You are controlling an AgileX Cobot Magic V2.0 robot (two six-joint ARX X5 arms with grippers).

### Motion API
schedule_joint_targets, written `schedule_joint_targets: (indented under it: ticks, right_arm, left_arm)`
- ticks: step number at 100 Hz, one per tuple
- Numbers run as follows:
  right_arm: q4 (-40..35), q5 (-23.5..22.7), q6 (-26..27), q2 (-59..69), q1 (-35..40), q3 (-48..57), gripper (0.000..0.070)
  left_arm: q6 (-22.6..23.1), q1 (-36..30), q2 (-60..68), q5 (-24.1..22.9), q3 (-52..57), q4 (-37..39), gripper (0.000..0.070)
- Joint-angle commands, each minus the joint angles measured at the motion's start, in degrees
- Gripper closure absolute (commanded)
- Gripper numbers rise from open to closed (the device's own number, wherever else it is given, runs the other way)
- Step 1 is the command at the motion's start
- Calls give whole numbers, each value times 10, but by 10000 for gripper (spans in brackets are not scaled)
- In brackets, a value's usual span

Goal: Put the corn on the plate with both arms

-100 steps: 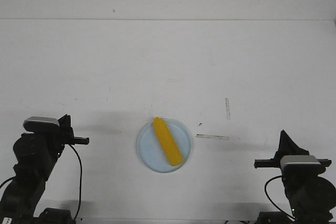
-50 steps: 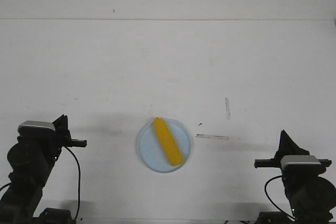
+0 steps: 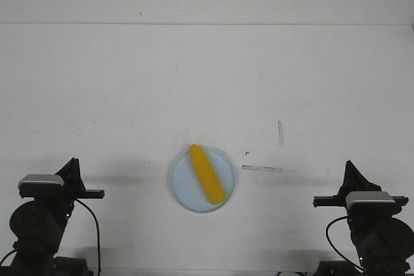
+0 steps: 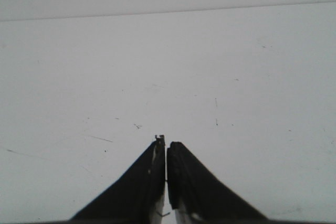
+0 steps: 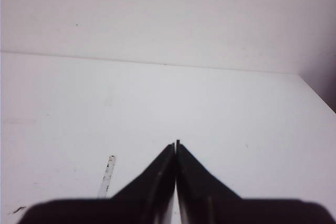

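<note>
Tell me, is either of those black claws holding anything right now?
No. The left gripper and right gripper are both shut on nothing, back at the table's near corners. The corn lies loose on the plate.

Two black arms with grey-topped camera blocks, lower corners of the front view

The left arm (image 3: 35,224), in the lower left of the frame, is matte black and rounded, capped by a grey-silver camera block (image 3: 40,181), with a thin black cable (image 3: 96,224) looping down its inner side. The right arm (image 3: 378,234), in the lower right, has the same build: a black body, a grey-silver block (image 3: 367,198) and a black cable (image 3: 331,234). In the wrist views, the left gripper (image 4: 166,142) and right gripper (image 5: 176,143) are smooth black fingers tapering to sharp points.
</note>
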Motion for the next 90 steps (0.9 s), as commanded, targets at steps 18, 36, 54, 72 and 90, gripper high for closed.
schedule_joint_targets:
  ticks: [18, 36, 54, 72, 90]
  right_arm:
    - [5, 2, 7, 0, 0, 4, 695]
    - [5, 2, 7, -1, 1, 4, 694]
    - [14, 1, 7, -3, 0, 4, 694]
    - [14, 2, 7, -3, 1, 4, 694]
    - [14, 2, 7, -3, 0, 4, 694]
  left_arm:
    - [-30, 14, -145, 6, -178, 126, 700]
    - [-29, 32, -169, 21, -273, 183, 700]
    - [-29, 33, -169, 23, -272, 175, 699]
    - [-29, 33, -169, 23, -272, 174, 699]
    - [-29, 33, -162, 23, -272, 170, 699]
